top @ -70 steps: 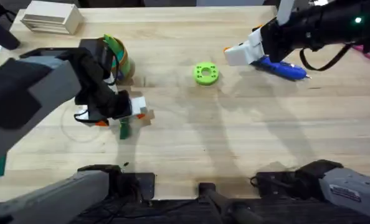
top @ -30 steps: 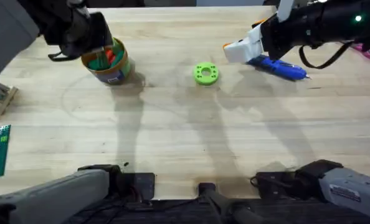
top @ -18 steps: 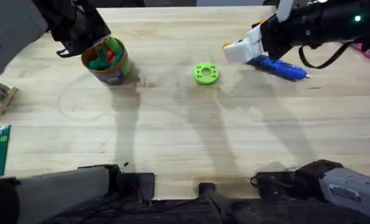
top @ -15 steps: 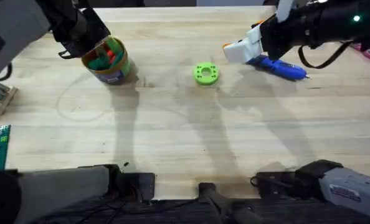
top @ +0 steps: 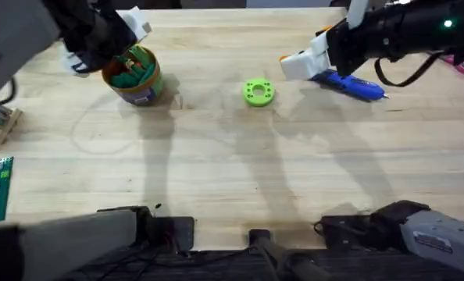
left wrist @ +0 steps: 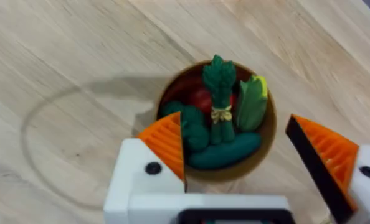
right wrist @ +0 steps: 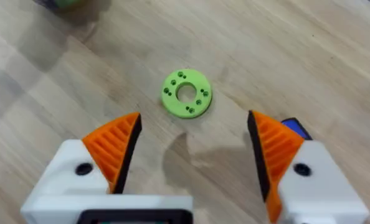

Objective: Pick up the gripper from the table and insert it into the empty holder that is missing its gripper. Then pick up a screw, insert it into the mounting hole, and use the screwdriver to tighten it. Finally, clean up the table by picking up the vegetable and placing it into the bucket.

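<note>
At the left of the overhead view, the left gripper [left wrist: 247,162] hangs just above the bucket [top: 134,78], its orange ribbed fingers [left wrist: 166,146] spread apart with nothing between them. The bucket is one, and the left wrist view shows several toy foods packed inside it: a dark green leafy bunch tied with a tan band, a dark green vegetable [left wrist: 225,151] lying across the near side, a lime-green piece and something red underneath. With a dark green piece in the bucket and none lying loose on the table [top: 232,172], the clean-up step looks done, and this seems to be the very end of the task.

Toward the middle sits one lime-green ring-shaped disc [top: 257,92], flat on the wood and well apart from the bucket.

At the right, the right gripper [right wrist: 191,155] hovers near the disc, both of its orange pads in place and held wide, empty. So each arm shows two orange fingers, four in all, which suggests the loose finger has been mounted; I cannot make out a screw or its hole. Just behind the right gripper lies one blue screwdriver [top: 355,86], resting on the table, untouched by either arm.
</note>
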